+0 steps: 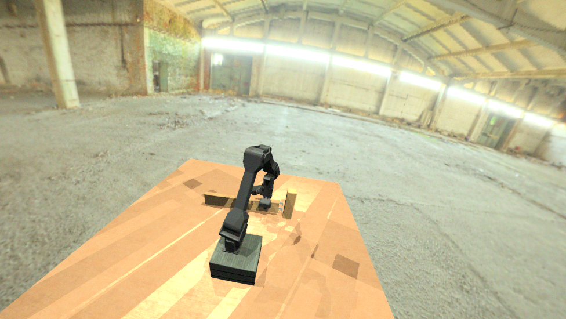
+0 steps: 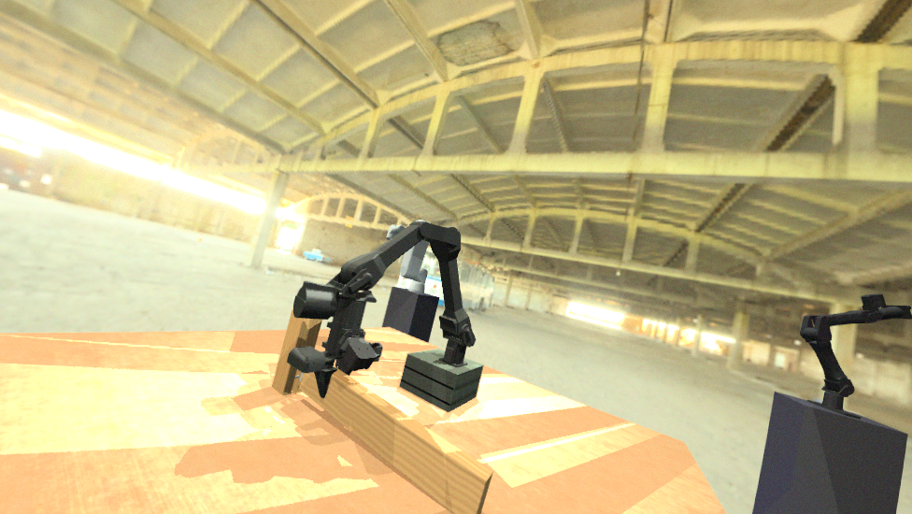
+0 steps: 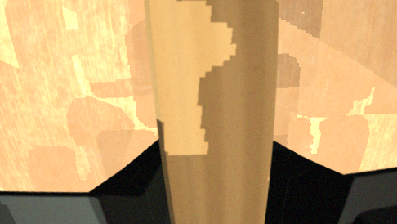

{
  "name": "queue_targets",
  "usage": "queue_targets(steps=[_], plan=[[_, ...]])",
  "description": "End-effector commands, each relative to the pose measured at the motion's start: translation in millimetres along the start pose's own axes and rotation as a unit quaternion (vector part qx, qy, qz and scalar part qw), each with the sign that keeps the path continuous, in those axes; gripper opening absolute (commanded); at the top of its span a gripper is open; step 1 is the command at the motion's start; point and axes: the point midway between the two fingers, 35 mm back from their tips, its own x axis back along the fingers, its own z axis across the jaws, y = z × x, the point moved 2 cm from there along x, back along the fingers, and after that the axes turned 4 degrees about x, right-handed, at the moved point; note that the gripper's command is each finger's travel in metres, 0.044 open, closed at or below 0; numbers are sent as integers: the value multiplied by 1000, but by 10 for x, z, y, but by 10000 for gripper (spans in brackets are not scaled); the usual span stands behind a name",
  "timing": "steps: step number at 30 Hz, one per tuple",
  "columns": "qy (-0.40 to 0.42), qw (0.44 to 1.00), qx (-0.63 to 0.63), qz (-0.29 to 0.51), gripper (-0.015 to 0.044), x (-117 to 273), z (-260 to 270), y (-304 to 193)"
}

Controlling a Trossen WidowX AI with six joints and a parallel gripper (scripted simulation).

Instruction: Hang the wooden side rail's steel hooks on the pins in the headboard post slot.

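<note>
The wooden rail stands on edge, its far end down at the table. My gripper is shut on the rail near its hook end, with a black finger on each side in the wrist view. The headboard post stands upright just beyond that end. The steel hooks show as small pale pieces at the post's slotted side, with little or no gap to it. The pins are hidden, so I cannot tell whether the hooks sit on them.
The arm's dark base block stands on the wooden table. Patchy shadows cross the table. Beyond the table, another black arm stands on a dark pedestal, and a second pedestal stands behind my arm.
</note>
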Motion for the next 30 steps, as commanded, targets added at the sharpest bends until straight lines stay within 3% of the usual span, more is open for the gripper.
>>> queue_targets(steps=[1, 30], plan=[[-5, 1000, 3, 1, 0, 43, -18, -4], [-5, 1000, 3, 1, 0, 91, -18, -4]])
